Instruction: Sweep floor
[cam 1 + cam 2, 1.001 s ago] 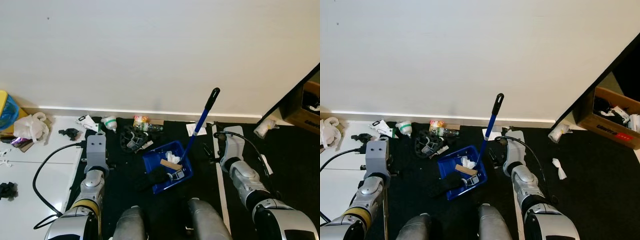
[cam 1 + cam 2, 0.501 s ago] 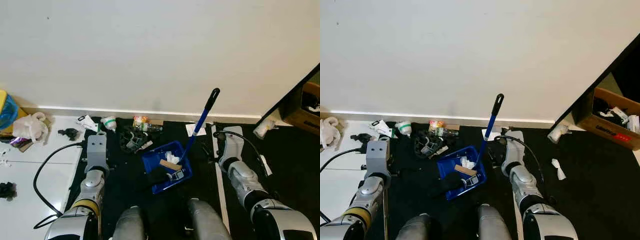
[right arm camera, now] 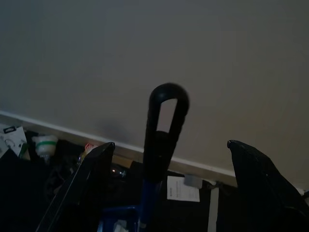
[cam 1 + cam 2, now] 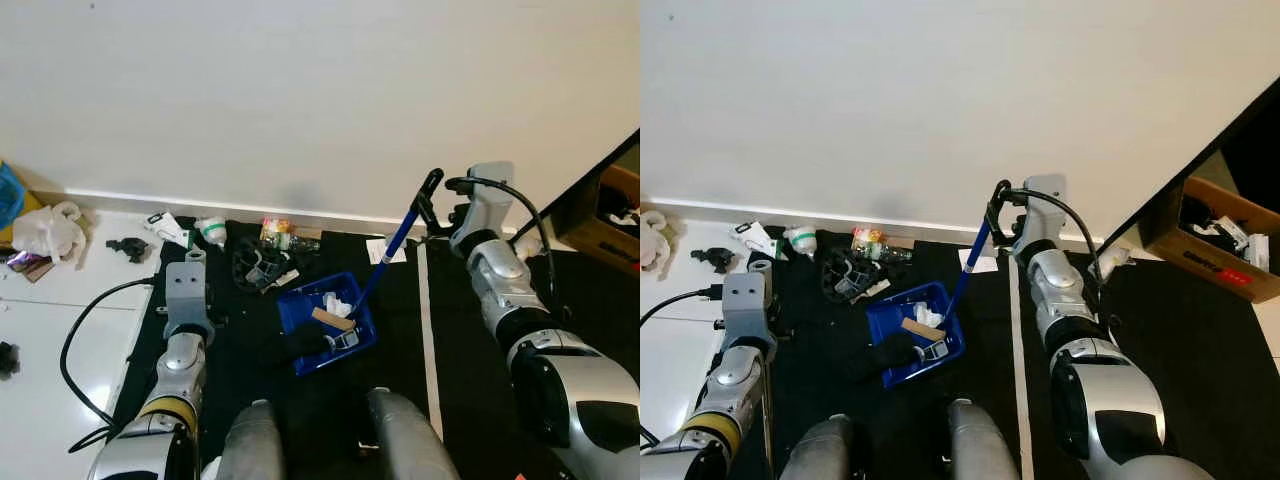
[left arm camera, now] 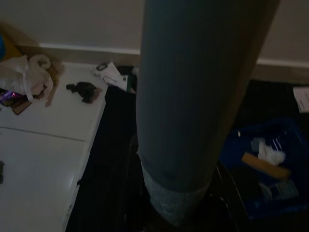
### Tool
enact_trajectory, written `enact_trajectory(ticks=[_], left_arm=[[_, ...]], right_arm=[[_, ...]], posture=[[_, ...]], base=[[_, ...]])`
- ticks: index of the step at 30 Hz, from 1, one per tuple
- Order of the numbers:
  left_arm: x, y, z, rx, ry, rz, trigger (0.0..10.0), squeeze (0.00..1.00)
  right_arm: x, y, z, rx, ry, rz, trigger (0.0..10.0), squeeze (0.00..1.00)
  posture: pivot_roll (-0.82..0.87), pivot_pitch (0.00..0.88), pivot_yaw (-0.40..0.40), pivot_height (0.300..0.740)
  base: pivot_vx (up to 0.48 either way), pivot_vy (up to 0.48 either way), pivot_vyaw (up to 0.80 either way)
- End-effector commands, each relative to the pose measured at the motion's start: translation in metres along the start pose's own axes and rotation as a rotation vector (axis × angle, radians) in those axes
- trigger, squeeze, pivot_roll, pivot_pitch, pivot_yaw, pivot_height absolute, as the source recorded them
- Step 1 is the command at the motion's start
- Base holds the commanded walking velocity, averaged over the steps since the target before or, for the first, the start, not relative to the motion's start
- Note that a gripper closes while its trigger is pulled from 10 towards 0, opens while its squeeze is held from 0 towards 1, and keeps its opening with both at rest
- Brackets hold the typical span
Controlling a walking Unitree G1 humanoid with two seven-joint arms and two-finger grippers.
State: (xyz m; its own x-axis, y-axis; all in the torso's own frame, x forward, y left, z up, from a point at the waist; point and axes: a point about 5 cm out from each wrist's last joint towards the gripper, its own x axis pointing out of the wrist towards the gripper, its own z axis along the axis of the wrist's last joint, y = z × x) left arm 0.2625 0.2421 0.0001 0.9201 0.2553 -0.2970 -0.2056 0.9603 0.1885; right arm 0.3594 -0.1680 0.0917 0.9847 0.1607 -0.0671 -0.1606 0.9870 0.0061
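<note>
My head pair looks down at the dustpan (image 4: 327,321); my right wrist camera faces its handle (image 3: 163,130) close up.

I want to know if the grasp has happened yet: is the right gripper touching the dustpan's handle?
Apart. In the right wrist view the handle's black looped end stands between the two open fingers of the right gripper, with wall visible on both sides.

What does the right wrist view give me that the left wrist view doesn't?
Right wrist view: the right gripper open, its fingers either side of the black looped handle of the blue dustpan, not yet closed on it. Left wrist view: a grey pole up close, a white bag and white floor. Both: wall, baseboard, black mat, dustpan.
</note>
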Motion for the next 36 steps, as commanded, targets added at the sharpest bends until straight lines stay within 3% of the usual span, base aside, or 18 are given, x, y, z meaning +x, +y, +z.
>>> enact_trajectory(ticks=[1,6,7,8,9,10,11,19,20,21,22,23,25,26,36], left_arm=[[-0.002,0.003,0.003,-0.028,-0.042,0.016,10.0,0.0],[-0.004,0.005,0.003,-0.03,-0.061,0.024,10.0,0.0],[-0.005,0.005,0.003,-0.03,-0.067,0.025,10.0,0.0],[-0.005,0.006,0.003,-0.03,-0.071,0.026,10.0,0.0],[-0.005,0.006,0.003,-0.03,-0.074,0.027,10.0,0.0],[-0.006,0.006,0.003,-0.03,-0.077,0.028,10.0,0.0],[-0.006,0.006,0.004,-0.029,-0.08,0.028,10.0,0.0],[-0.005,0.005,0.013,-0.002,-0.127,0.009,10.0,0.0],[-0.004,0.005,0.016,0.001,-0.141,0.005,10.0,0.0],[-0.004,0.005,0.018,0.002,-0.153,0.004,10.0,0.0],[-0.004,0.005,0.018,0.002,-0.153,0.004,10.0,0.0],[-0.004,0.005,0.021,0.001,-0.164,0.004,10.0,0.0],[-0.004,0.005,0.021,0.001,-0.164,0.004,10.0,0.0],[-0.004,0.006,0.022,0.001,-0.173,0.005,10.0,0.0],[-0.01,0.01,0.026,0.009,-0.215,0.02,10.0,0.0]], right_arm=[[0.004,-0.002,0.007,0.035,-0.004,0.0,10.0,0.0],[0.008,0.001,0.012,0.042,-0.011,0.016,10.0,0.0],[0.009,0.001,0.013,0.048,-0.015,0.019,10.0,0.12],[0.009,0.002,0.014,0.052,-0.019,0.021,10.0,0.12],[0.009,0.003,0.015,0.068,-0.024,0.029,10.0,0.71],[0.01,0.003,0.015,0.079,-0.027,0.036,10.0,0.71],[0.01,0.004,0.015,0.089,-0.03,0.045,10.0,1.0],[0.01,0.003,0.014,0.07,-0.022,0.027,10.0,1.0],[0.01,0.001,0.016,0.07,-0.027,0.013,10.0,0.77],[0.01,0.0,0.018,0.069,-0.035,0.0,10.0,0.44],[0.01,0.0,0.018,0.069,-0.035,0.0,10.0,0.44],[0.011,-0.002,0.02,0.071,-0.042,-0.01,10.0,0.07],[0.011,-0.002,0.02,0.071,-0.042,-0.01,10.0,0.07],[0.012,-0.003,0.022,0.072,-0.048,-0.016,10.0,0.0],[0.016,-0.001,0.029,0.078,-0.064,-0.008,10.0,0.0]], posture=[[0.1,0.204,-0.172,0.74],[0.11,0.215,-0.179,0.74],[0.11,0.217,-0.18,0.74],[0.11,0.219,-0.18,0.74],[0.12,0.218,-0.179,0.74],[0.12,0.218,-0.179,0.74],[0.12,0.219,-0.178,0.74],[0.14,0.248,-0.177,0.74],[0.14,0.254,-0.179,0.74],[0.14,0.26,-0.18,0.74],[0.14,0.26,-0.18,0.74],[0.15,0.267,-0.185,0.74],[0.15,0.267,-0.185,0.74],[0.15,0.273,-0.191,0.74],[0.18,0.313,-0.22,0.74]], base=[[0.0,0.0,0.0],[0.0,0.0,0.0],[0.0,0.0,0.0],[0.0,0.0,0.0],[0.0,0.0,0.0],[0.0,0.0,0.0],[0.0,0.0,0.0],[0.0,0.0,0.0],[0.0,0.0,0.0],[0.0,0.0,0.0],[0.0,0.0,0.0],[0.0,0.0,0.0],[0.0,0.0,0.0],[0.0,0.0,0.0],[0.0,0.0,0.0]])
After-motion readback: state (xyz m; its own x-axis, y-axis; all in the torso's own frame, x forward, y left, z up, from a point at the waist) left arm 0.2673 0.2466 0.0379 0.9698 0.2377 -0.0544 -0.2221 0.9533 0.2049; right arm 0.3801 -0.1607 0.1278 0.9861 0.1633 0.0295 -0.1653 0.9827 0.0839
